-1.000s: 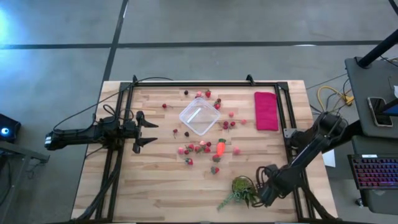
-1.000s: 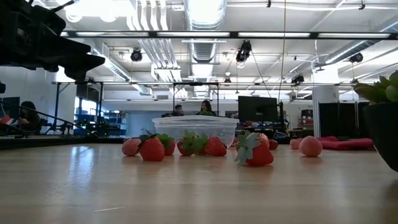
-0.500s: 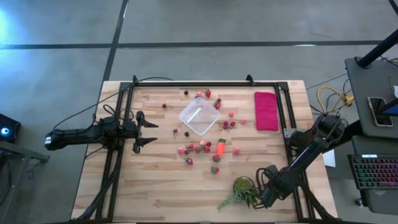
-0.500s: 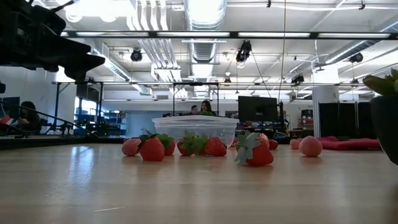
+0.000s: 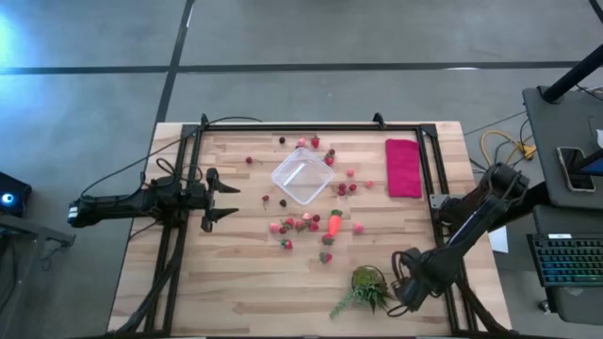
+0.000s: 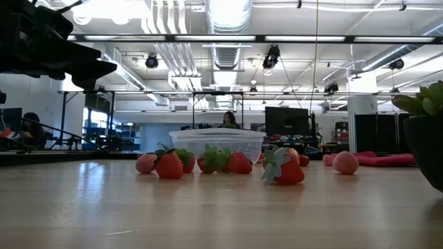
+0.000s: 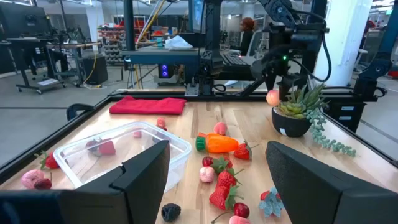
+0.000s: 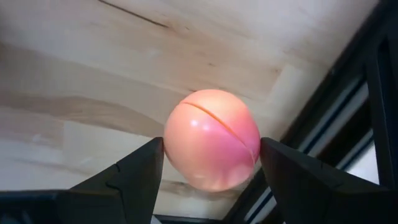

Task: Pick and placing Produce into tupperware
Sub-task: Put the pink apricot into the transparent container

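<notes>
**Peach clamped beside the plant**

The right end effector (image 5: 403, 282) grips a pink peach-like piece (image 8: 211, 138) just right of the potted succulent (image 5: 367, 282), at the bench (image 5: 236, 282) near edge. Strawberries (image 5: 300, 225) and the carrot (image 5: 334, 224) lie beyond the succulent. Farther still sits the tupperware (image 5: 302, 176). The left end effector (image 5: 222, 201), jaws apart and empty, waits far left of the succulent.
</notes>
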`<action>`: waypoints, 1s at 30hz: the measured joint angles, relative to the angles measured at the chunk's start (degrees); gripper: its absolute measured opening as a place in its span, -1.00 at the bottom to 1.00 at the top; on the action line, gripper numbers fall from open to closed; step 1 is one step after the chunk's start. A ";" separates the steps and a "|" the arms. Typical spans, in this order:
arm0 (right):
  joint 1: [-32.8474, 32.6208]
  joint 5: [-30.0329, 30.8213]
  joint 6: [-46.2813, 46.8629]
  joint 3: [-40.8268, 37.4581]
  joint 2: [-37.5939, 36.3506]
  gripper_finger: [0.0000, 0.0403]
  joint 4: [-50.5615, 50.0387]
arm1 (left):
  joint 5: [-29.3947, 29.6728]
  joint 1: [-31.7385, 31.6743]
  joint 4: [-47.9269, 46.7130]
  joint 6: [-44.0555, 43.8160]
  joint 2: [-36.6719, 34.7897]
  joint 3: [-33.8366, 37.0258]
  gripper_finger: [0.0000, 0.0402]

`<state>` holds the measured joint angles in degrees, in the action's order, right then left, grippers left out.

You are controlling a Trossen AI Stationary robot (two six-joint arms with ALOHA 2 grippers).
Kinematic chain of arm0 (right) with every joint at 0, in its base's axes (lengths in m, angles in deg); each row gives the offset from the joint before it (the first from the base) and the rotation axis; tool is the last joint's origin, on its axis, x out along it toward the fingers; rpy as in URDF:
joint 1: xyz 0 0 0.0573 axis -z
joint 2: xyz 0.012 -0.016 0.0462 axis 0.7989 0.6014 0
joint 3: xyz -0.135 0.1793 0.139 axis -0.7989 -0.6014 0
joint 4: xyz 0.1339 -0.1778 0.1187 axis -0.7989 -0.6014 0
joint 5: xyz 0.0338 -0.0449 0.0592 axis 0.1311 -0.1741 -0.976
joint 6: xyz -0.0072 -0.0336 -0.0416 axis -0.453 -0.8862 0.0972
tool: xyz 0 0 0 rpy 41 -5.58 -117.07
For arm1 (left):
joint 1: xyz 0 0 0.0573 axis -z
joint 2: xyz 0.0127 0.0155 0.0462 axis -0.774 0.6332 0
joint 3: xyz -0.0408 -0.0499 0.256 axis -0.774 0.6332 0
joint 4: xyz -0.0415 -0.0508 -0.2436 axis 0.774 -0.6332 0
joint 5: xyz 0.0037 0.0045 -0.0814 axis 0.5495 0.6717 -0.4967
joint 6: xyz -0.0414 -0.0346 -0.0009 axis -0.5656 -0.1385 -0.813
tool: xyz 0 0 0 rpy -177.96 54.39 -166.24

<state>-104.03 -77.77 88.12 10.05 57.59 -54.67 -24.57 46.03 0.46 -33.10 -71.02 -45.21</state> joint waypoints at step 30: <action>0.97 12.20 -1.47 -3.59 -4.99 0.23 -6.34 | 0.02 -0.02 -0.01 -0.01 0.02 0.00 0.27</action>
<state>-103.06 -65.58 86.65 6.47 52.59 -61.01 -24.55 46.01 0.44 -33.10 -71.00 -45.21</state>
